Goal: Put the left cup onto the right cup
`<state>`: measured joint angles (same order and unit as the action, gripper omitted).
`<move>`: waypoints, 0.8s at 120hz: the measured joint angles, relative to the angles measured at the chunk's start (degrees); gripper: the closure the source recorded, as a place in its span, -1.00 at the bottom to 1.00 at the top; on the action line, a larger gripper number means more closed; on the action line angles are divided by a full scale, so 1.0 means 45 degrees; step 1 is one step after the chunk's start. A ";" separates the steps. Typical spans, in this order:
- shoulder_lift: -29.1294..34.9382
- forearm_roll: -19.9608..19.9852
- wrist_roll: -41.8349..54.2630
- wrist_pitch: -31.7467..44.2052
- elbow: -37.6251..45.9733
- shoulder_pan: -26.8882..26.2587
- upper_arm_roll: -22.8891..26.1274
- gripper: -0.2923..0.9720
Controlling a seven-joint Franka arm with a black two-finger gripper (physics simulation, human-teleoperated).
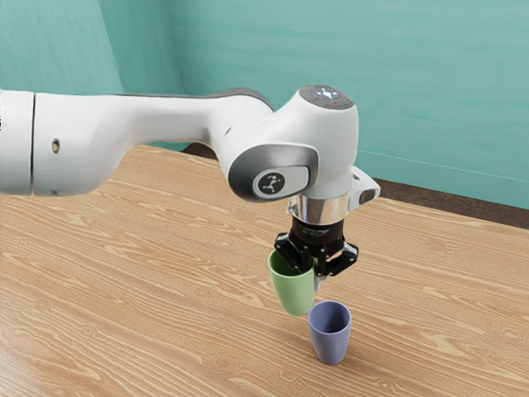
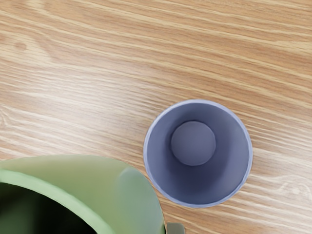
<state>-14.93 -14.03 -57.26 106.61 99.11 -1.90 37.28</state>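
The white, smooth-shelled arm [image 1: 165,136] reached in from the exterior view's left over the wood-grained table [image 1: 124,273], its wrist pointing straight down. The green cup [image 1: 292,288], a matte tapered tumbler, hung slightly tilted and clear of the wood, just beside and above the blue cup [image 1: 330,332] on the exterior view's left. The black gripper [image 1: 307,269] pinched the green cup's rim. The blue cup, of the same tapered shape, stood upright with its mouth open.

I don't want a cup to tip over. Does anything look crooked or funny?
The green cup hangs a little tilted in the pincer, gripped by its rim. The purple cup stands upright beside it. Nothing spilled or broken.
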 joint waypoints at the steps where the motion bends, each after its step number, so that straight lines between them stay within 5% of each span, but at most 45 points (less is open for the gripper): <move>1: -0.0002 0.0000 -0.0004 0.0007 0.0007 0.0000 0.0000 0.70; 96: 0.0006 0.0113 -0.0243 0.0143 0.0036 0.0000 -0.0114 0.70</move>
<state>-14.90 -13.52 -58.35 107.25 99.27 -1.90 36.76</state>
